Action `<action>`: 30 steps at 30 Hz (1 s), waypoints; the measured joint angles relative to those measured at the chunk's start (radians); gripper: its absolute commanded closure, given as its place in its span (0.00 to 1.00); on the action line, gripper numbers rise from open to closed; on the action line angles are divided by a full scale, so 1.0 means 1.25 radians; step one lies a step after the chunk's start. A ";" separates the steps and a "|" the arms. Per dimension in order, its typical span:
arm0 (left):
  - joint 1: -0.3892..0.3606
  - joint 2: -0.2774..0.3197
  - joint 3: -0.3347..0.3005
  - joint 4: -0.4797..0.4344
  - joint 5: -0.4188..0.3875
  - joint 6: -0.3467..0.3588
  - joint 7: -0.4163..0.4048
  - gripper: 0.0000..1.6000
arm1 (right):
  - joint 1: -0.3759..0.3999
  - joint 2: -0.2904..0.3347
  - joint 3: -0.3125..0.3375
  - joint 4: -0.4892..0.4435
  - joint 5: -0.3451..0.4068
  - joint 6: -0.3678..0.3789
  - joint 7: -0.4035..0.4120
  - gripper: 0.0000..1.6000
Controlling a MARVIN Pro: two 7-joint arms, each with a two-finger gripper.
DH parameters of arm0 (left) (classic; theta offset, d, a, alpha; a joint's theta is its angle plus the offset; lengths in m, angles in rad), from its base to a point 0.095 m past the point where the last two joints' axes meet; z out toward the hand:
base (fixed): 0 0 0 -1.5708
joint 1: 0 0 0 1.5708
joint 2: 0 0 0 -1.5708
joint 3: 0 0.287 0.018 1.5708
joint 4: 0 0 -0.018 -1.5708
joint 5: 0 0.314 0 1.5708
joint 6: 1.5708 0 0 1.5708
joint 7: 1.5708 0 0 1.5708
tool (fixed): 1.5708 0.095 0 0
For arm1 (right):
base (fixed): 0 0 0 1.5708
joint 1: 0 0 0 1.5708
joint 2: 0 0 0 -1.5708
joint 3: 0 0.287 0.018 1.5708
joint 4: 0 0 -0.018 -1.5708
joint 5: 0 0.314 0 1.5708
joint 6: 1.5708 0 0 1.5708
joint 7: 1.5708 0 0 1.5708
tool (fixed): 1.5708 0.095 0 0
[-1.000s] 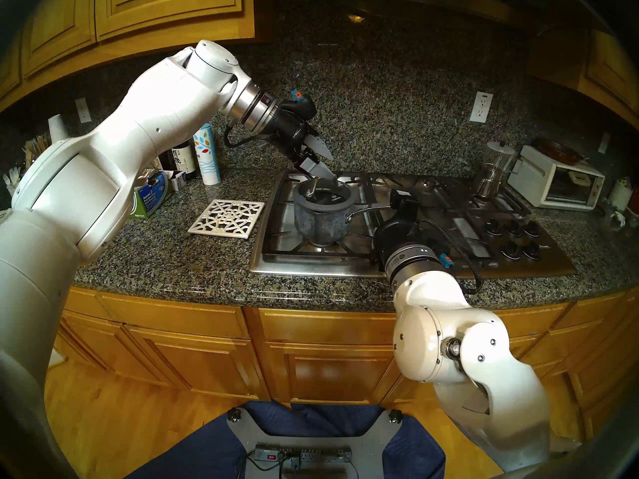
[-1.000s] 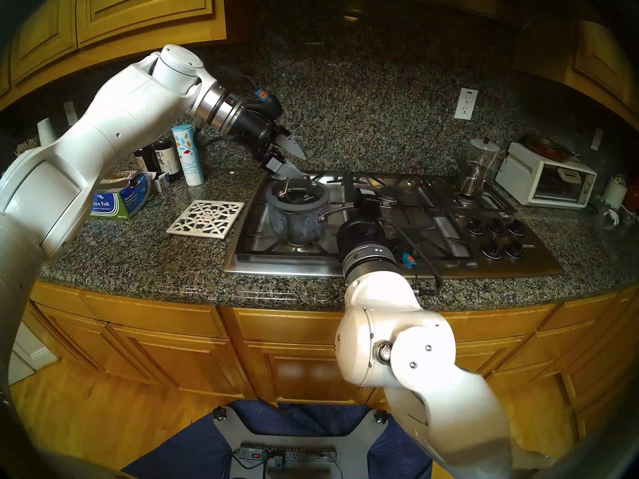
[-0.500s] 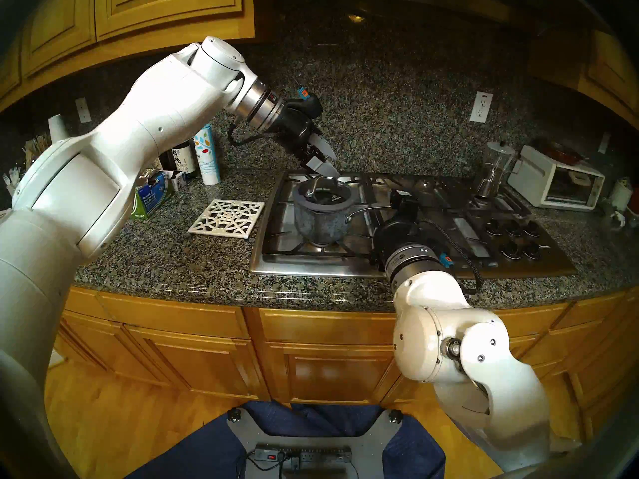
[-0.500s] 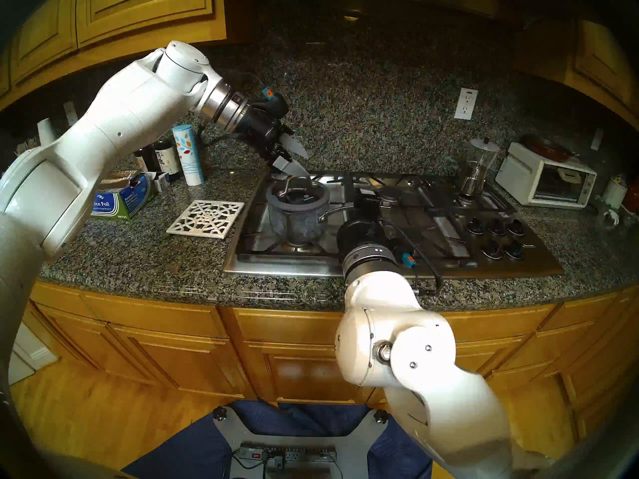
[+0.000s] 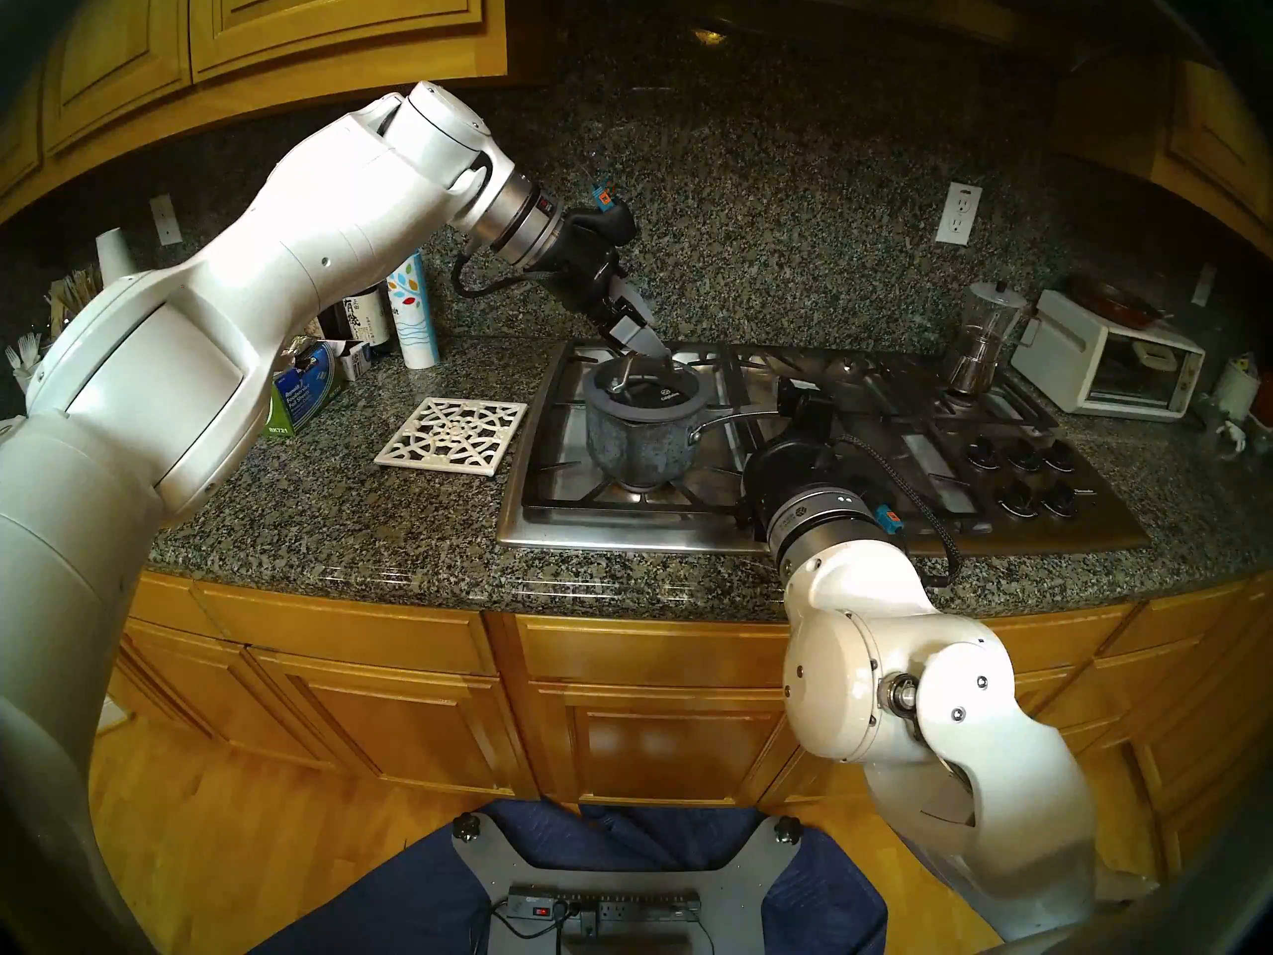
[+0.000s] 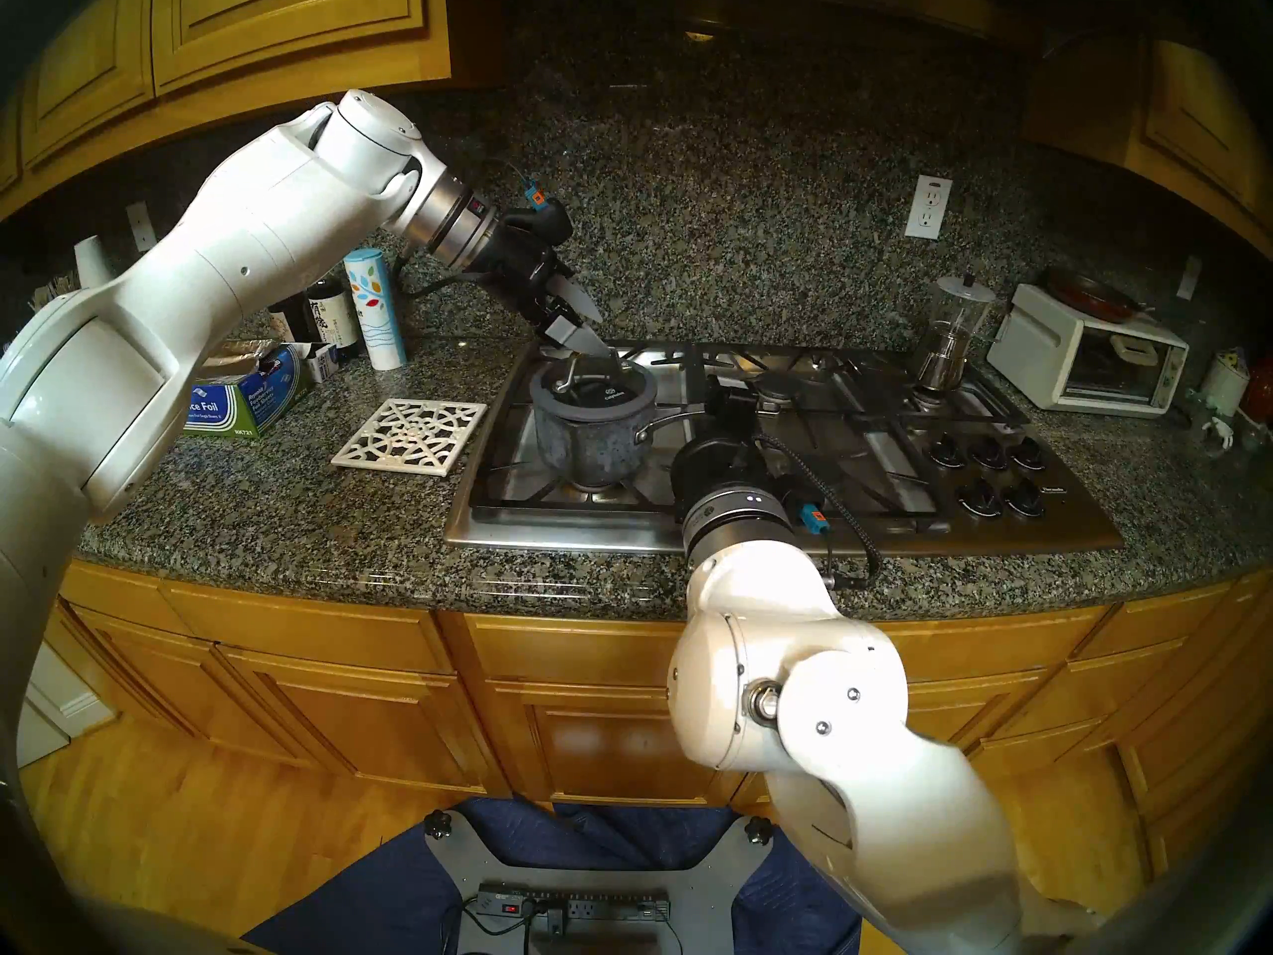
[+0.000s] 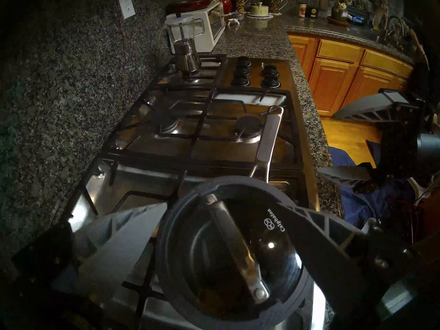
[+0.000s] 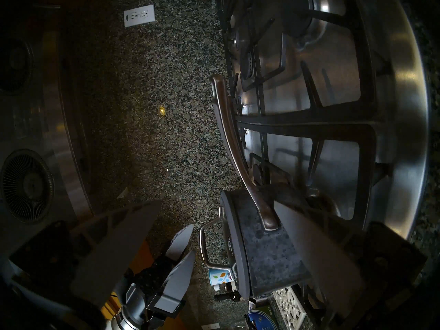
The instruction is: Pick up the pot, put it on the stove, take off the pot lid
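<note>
Granite countertop [image 5: 330, 519]: speckled dark stone, carrying all items listed. Stove [image 5: 689, 530]: wide stainless-steel gas cooktop with black grates, black knobs [image 5: 1023, 475] grouped at its right end. Left arm [image 5: 227, 292]: white, reaching in from the left and angled down toward the pot's lid. Right arm [image 5: 895, 692]: white, raised at the counter's front edge, well apart from the lid. Toaster oven [image 5: 1109, 364]: white, on the counter at far right. Pot [image 5: 640, 444]: mottled blue-grey saucepan standing upright on the front left grate, slim silver handle [image 5: 730, 421] pointing right. Trivet [image 5: 451, 437]: white lattice square, flat on the counter just left of the stove. Glass-topped coffee maker [image 5: 985, 344]: on the rear right burner. Pot lid [image 5: 644, 390]: glass with dark-grey rim, seated on the pot, silver loop handle [image 7: 238, 248] uppermost. Left gripper [image 7: 223, 217]: released, jaws spread wide, one finger [image 7: 119, 241] on each side of the loop handle, close above the lid, not gripping it. Right gripper [image 8: 221, 229]: released, jaws wide, holding nothing, level with the pot's side.
</note>
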 measured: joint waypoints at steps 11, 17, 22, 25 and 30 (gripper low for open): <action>-0.014 -0.009 0.055 0.014 -0.009 0.038 0.039 0.00 | 0.000 0.000 0.000 0.000 0.000 0.000 0.000 0.00; -0.016 -0.010 0.083 -0.004 -0.035 0.054 0.052 1.00 | 0.000 0.000 0.000 0.000 0.000 0.000 0.000 0.00; -0.020 -0.005 0.101 -0.015 -0.052 0.062 0.066 1.00 | 0.000 0.000 0.000 0.000 0.000 0.000 0.000 0.00; -0.022 -0.001 0.108 -0.021 -0.061 0.065 0.069 1.00 | 0.000 0.000 0.000 0.000 0.000 0.000 0.000 0.00; -0.026 0.007 0.120 -0.028 -0.075 0.070 0.075 1.00 | 0.000 0.000 0.000 0.000 0.000 0.000 0.000 0.00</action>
